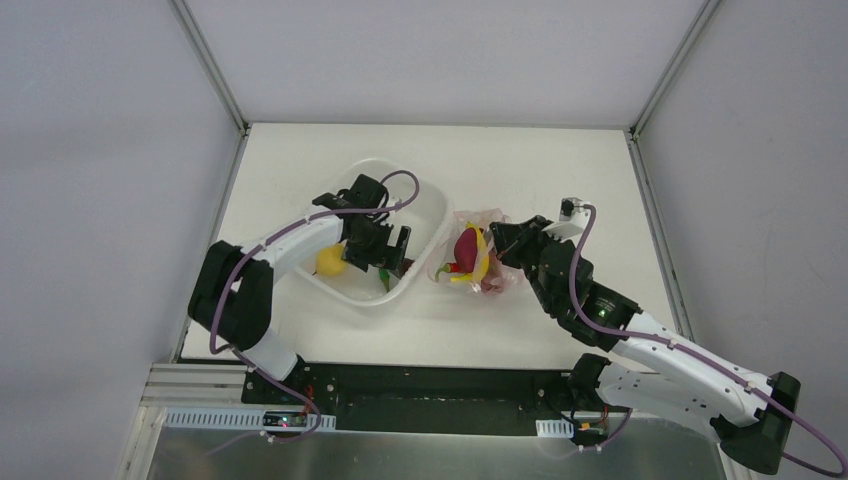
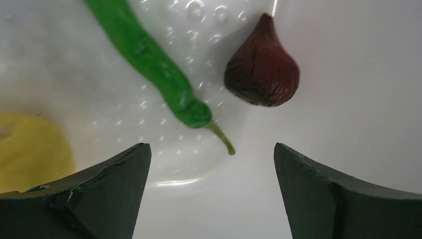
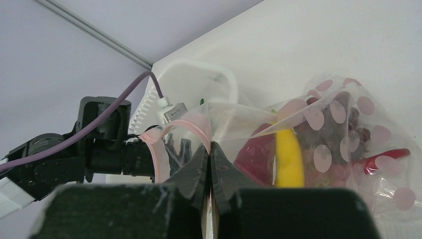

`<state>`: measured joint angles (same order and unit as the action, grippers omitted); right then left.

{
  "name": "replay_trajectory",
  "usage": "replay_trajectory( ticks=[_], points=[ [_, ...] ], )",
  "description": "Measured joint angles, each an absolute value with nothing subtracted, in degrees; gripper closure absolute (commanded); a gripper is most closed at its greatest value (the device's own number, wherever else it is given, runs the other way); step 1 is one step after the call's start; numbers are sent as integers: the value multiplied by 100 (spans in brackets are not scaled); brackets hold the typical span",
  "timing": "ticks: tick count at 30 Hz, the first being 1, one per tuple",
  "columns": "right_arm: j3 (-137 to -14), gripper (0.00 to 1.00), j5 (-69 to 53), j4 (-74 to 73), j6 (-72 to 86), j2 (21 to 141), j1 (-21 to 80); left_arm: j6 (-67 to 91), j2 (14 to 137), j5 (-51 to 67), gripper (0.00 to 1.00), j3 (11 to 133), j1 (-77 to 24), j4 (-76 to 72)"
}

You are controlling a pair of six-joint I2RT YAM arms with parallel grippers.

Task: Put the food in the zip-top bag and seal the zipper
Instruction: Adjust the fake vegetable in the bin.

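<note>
Black right hand: is pinching the mouth edge of the bag, jaws closed on the film just beside the zipper.
Black left hand: is hanging wide apart, gripping nothing, over the floor of the tub.
Bag: is lying on the surface just right of the tub.
Zipper: is curling in an unsealed pink loop.
Bagged food: banana, grapes and red chili are sitting inside.
Tub: is holding green chili, yellow fruit and a dark red piece.
</note>
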<state>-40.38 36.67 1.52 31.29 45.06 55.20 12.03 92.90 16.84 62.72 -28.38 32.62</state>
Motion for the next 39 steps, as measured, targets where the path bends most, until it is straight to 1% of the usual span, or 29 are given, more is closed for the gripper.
replay_trajectory(
  ticks=[2,6,10,13,14,16,19,27,32,39],
  points=[
    [-4038,97,3671,123,3129,4506,5520,1256,9463,1935,9,6270,-2838,3055],
    [-4040,97,3677,82,3127,4506,5520,1374,9732,2185,18,6270,-2838,2687],
    [-4040,96,3682,62,3127,4506,5520,1518,9902,2141,30,6176,-2838,2460],
    [-4040,96,3680,62,3127,4510,5520,1651,9911,2012,36,6093,-2840,2324],
    [-4045,96,3682,60,3124,4519,5520,1702,9911,1933,41,6066,-2842,2270],
    [-4053,96,3680,60,3124,4545,5520,1778,9885,1850,56,6007,-2842,2176],
    [-4056,96,3675,60,3124,4578,5520,1920,9854,1721,72,5892,-2842,2060],
    [-4060,96,3673,58,3124,4582,5520,2018,9625,1588,100,5752,-2856,1999],
    [-4060,96,3675,40,3129,4574,5520,1999,9209,1446,100,5743,-2856,2084],
    [-4060,96,3684,-36,3131,4495,5518,1999,8311,1081,100,5758,-2856,2211]
  ],
)
